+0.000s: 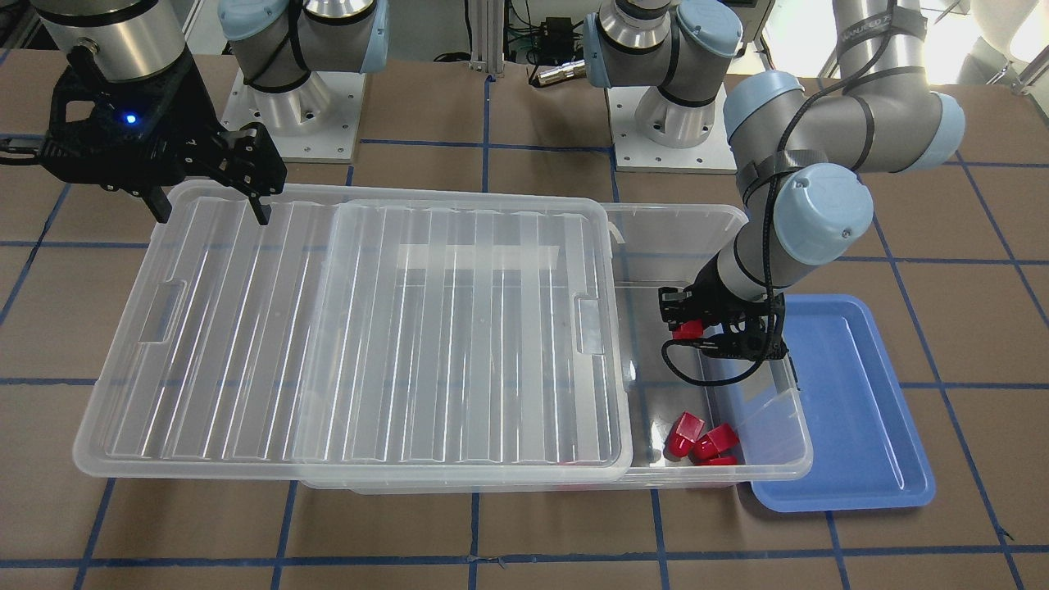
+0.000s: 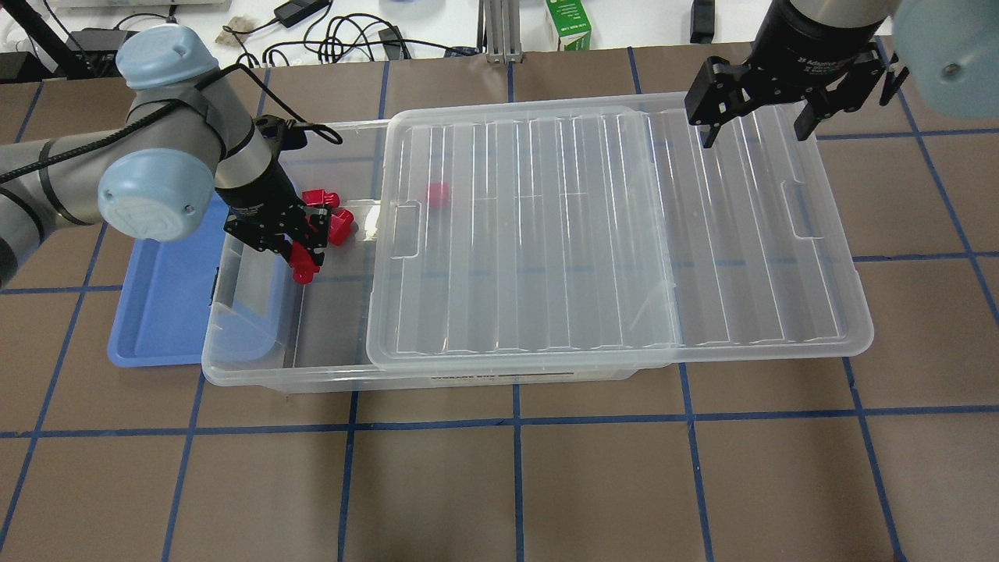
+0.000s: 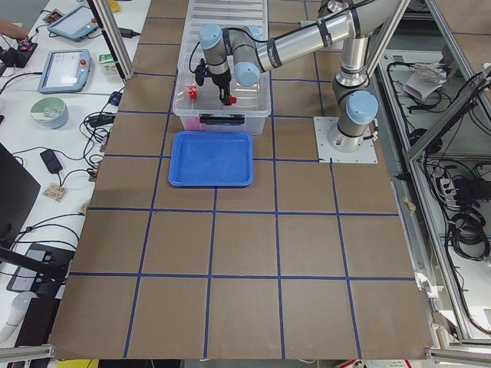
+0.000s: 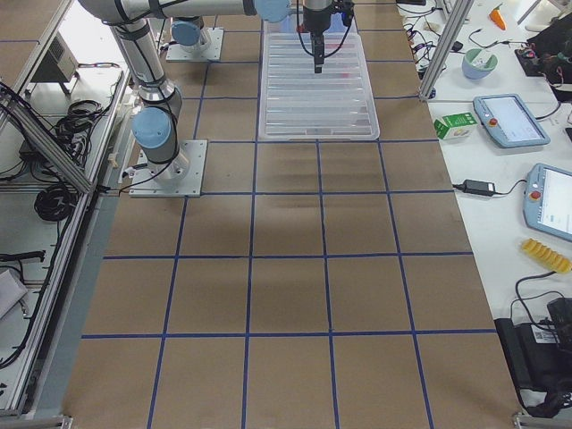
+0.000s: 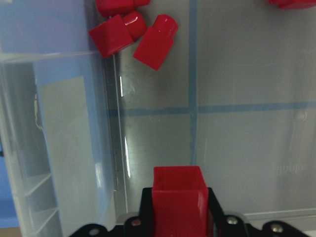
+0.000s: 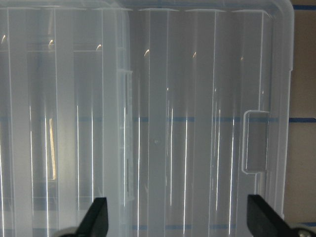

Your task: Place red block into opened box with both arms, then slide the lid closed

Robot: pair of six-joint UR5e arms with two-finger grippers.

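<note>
The red block (image 5: 178, 207) is pinched upright between the fingers of my left gripper (image 2: 304, 261), which is shut on it. That gripper hangs inside the uncovered end of the clear box (image 2: 312, 382), the block (image 1: 687, 329) held well above the floor. The ribbed clear lid (image 2: 609, 234) rests on the box, slid toward my right side so it overhangs that end. My right gripper (image 2: 754, 134) hovers open over the lid's overhanging part (image 6: 187, 123), near its far rim, with nothing between its fingers.
Loose red blocks (image 2: 332, 222) lie on the box floor beside my left gripper, and another one (image 2: 437, 193) shows through the lid. A shallow blue tray (image 2: 168, 312) sits against the box's open end. The brown table has blue tape lines.
</note>
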